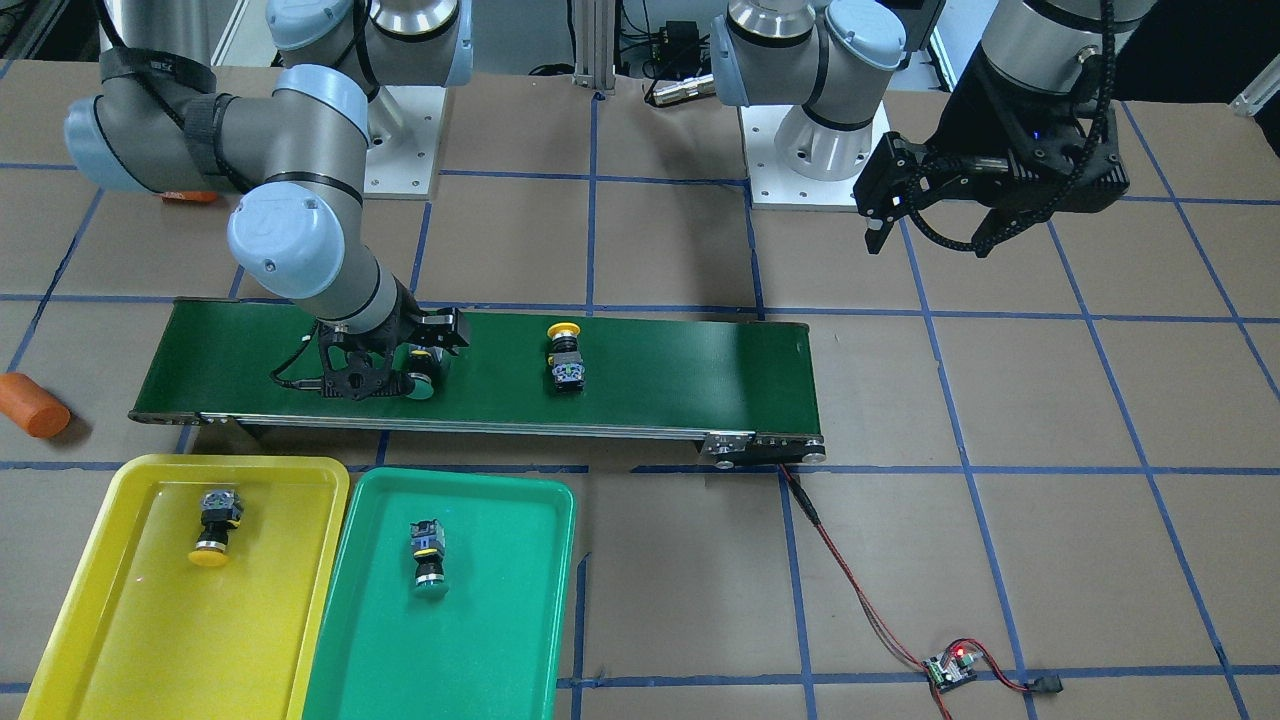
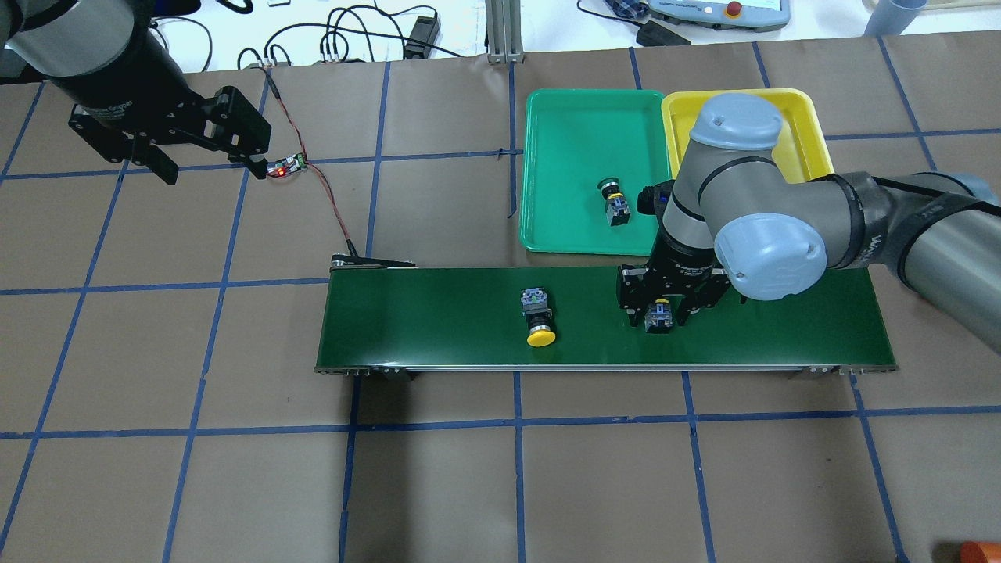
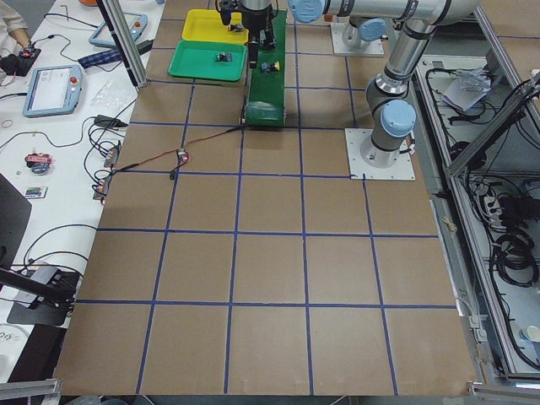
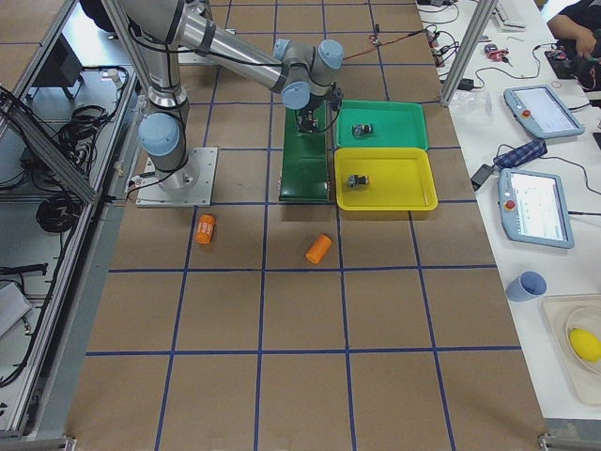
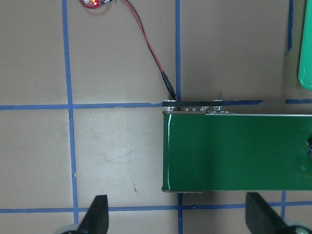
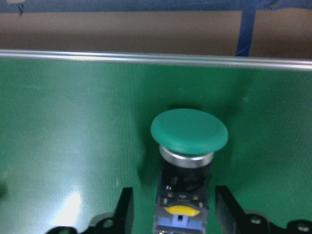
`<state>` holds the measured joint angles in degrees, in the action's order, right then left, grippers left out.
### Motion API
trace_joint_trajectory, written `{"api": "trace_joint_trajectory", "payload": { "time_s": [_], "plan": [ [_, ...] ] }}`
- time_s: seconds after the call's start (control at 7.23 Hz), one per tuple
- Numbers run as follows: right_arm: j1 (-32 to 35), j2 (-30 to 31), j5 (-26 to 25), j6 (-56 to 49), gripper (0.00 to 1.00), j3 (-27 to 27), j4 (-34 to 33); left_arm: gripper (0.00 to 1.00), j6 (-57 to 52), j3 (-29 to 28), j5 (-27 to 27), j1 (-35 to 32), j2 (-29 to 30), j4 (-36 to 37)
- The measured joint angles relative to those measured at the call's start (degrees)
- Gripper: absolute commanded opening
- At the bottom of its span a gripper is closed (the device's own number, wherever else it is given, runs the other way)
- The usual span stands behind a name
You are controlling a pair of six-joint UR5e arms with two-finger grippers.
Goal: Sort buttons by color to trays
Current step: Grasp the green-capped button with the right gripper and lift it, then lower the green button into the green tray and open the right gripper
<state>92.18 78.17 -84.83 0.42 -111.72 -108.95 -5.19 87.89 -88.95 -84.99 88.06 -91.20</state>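
Note:
A green button [image 6: 189, 130] lies on the dark green conveyor belt [image 1: 680, 370]. My right gripper [image 2: 658, 313] is open and down over it, one finger on each side of its body with small gaps. A yellow button [image 1: 565, 350] lies on the belt to the side; it also shows in the overhead view [image 2: 538, 317]. The yellow tray [image 1: 150, 620] holds a yellow button [image 1: 215, 525]. The green tray [image 1: 480, 640] holds a green button [image 1: 428, 560]. My left gripper [image 2: 213, 168] is open and empty, held above the table beyond the belt's end.
One orange cylinder [image 1: 32, 405] lies off the belt's end near the trays and another [image 1: 190, 197] near the right arm's base. A small circuit board [image 2: 285, 166] with a red wire runs to the belt's end [image 5: 195, 105].

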Motion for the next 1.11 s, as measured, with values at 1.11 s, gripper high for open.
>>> {"api": "trace_joint_trajectory", "payload": {
  "time_s": [1.11],
  "plan": [
    [-0.2,-9.1,-4.3,-0.2,0.04,16.7,-7.4,1.00,-0.1,0.1,0.0,-0.1,-0.1,0.0]
  ]
}}
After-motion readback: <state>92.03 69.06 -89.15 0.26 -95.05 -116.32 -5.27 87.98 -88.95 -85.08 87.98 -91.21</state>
